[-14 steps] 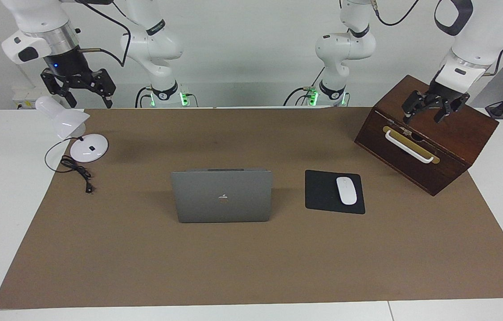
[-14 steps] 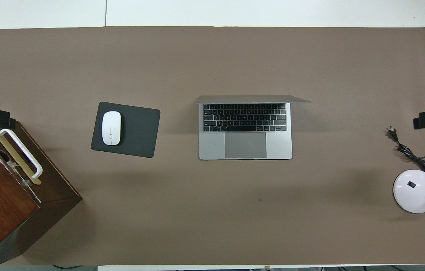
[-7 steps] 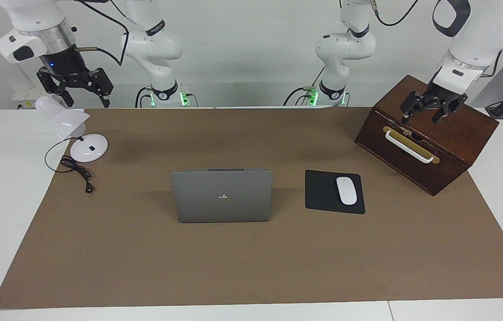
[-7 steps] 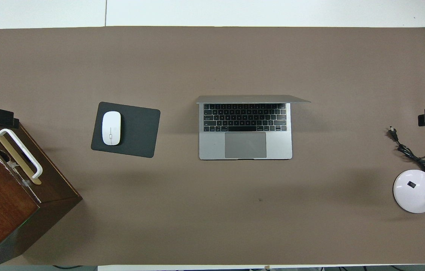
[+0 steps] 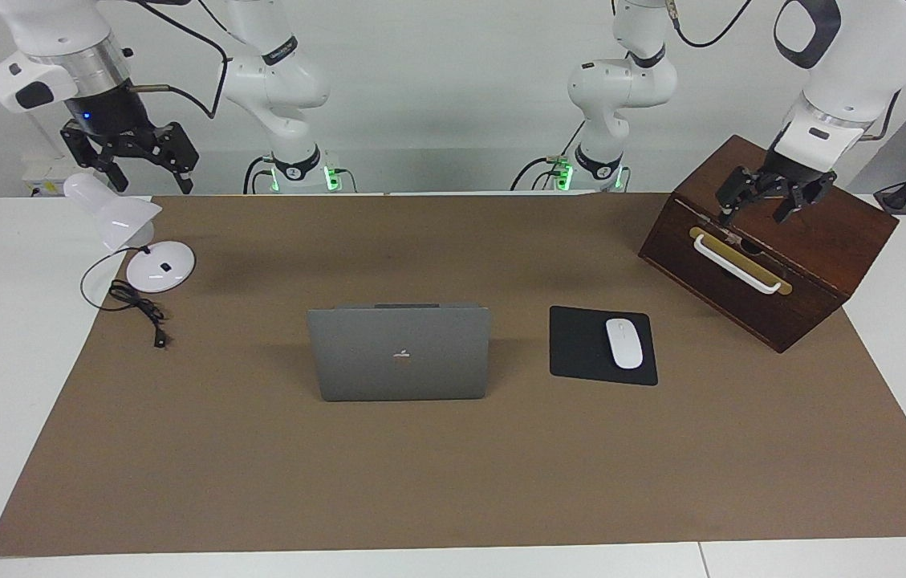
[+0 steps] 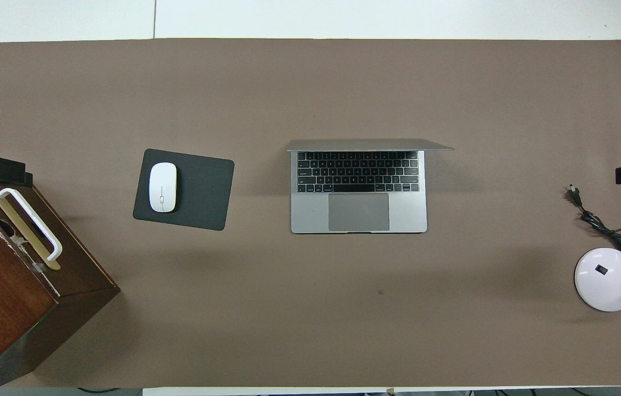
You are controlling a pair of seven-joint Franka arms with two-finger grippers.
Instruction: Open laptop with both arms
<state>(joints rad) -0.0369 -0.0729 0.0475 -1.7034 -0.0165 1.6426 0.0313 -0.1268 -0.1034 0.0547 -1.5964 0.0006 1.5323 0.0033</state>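
The laptop (image 5: 400, 352) stands open in the middle of a brown mat (image 5: 453, 466) that covers most of a white table (image 5: 3, 337). Its lid is raised about upright, the logo side turned away from the robots, and the overhead view shows the keyboard and trackpad facing them (image 6: 358, 190).

The right gripper (image 5: 130, 156) hangs in the air over the white desk lamp (image 5: 132, 233) at its own arm's end of the table, well apart from the laptop. Its fingers are spread and hold nothing. The lamp's round base sits on the mat's edge, and its black cord (image 5: 136, 309) trails across the mat toward the laptop's side.

The left gripper (image 5: 765, 197) hovers over the top of a dark wooden box (image 5: 765, 241) at the left arm's end of the table, also well apart from the laptop. Its fingers are spread and empty. The box sits at an angle to the mat's edge, and a white handle (image 5: 737, 265) on a brass plate faces the middle of the table.

Between the box and the laptop lies a black mouse pad (image 5: 581, 345) with a white mouse (image 5: 623, 343) on it, just beside the laptop.

A plain white wall (image 5: 453, 96) rises past the arms' bases, where small green lights glow.
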